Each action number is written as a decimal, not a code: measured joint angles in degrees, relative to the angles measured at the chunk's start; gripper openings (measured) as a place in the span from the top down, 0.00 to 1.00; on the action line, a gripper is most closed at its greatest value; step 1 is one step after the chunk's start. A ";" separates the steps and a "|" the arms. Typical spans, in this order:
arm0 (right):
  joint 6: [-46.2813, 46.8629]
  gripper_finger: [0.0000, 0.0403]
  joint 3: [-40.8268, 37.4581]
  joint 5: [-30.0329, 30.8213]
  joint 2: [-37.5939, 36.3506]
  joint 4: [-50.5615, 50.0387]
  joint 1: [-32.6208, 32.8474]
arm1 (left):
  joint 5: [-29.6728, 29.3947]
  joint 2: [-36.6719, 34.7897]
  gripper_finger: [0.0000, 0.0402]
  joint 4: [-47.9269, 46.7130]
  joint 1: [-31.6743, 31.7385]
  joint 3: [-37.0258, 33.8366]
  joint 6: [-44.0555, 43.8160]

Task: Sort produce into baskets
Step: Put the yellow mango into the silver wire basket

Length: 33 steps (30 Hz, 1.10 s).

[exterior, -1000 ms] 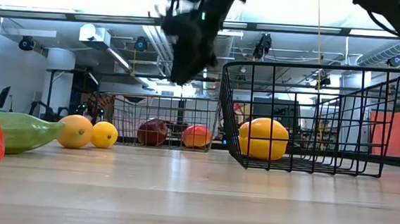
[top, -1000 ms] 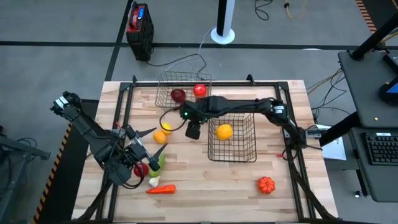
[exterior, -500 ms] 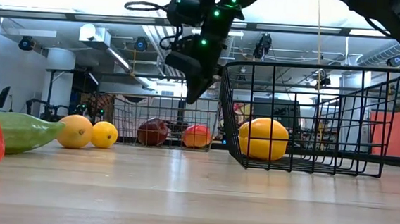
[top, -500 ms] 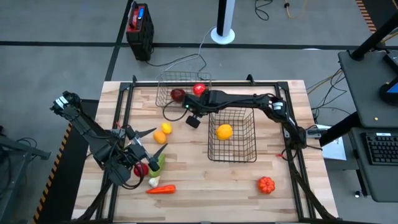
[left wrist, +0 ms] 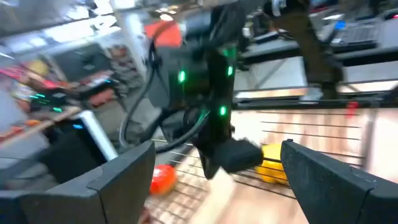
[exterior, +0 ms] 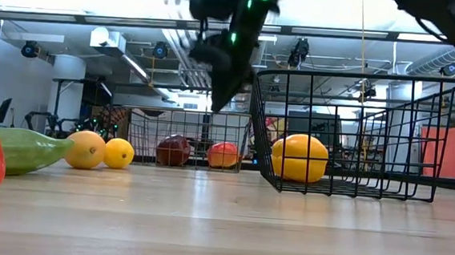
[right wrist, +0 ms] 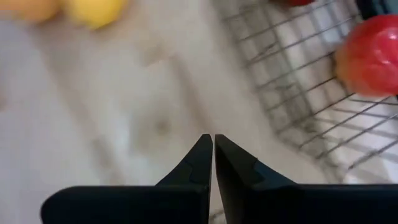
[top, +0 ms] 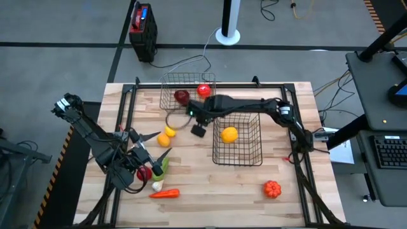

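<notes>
My right gripper (top: pixel 199 131) is shut and empty above the bare table, left of the near wire basket (top: pixel 254 156); it also shows in the low view (exterior: pixel 217 107) and in its wrist view (right wrist: pixel 213 143). That basket holds a yellow-orange piece (top: pixel 229 134). The far basket (top: pixel 166 89) holds a dark red fruit (top: pixel 182 97) and a red fruit (top: pixel 203 91). An orange (top: pixel 163 141) and a lemon (top: pixel 170 131) lie on the table beside my open, empty left gripper (top: pixel 158 145). A cucumber (top: pixel 162 166), a red piece (top: pixel 145 173), garlic (top: pixel 156 186) and a carrot (top: pixel 165 193) lie near it.
An orange pumpkin-like piece (top: pixel 272 188) lies alone at the near right of the table. A red-and-black box (top: pixel 142 28) stands on the floor beyond the table. Bare wood lies between the two baskets and along the near edge.
My right gripper has swung a little toward the table's far edge and then back toward the near edge, staying above the table left of the near basket. No fruit has moved.
</notes>
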 joint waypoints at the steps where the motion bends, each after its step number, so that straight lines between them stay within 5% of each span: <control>1: -0.02 0.97 0.11 0.02 -0.60 -1.36 1.07 | 1.38 0.00 0.19 0.00 0.00 0.00 -0.83; 4: 0.05 0.97 -0.18 1.12 -2.64 -4.05 4.75 | 7.60 0.00 0.19 -0.63 0.05 0.00 -4.78; 9: 3.58 0.97 -1.01 11.71 -6.63 -9.04 12.55 | 19.57 0.00 0.19 -6.49 1.75 0.00 -17.69; 16: 9.48 0.97 -6.38 15.98 -15.59 -9.07 21.65 | 42.48 1.31 0.20 -15.45 9.31 0.00 -27.15; 22: 13.96 0.97 -17.25 18.38 -25.72 -3.89 26.83 | 60.75 4.58 0.23 -31.75 16.43 5.00 -19.22; 27: 14.47 0.97 -28.74 18.58 -32.89 7.12 27.45 | 63.87 8.72 0.25 -46.15 21.04 9.80 -3.81; 33: 12.95 0.97 -38.10 18.01 -38.43 14.80 26.92 | 71.79 11.78 0.29 -48.73 28.83 9.35 13.18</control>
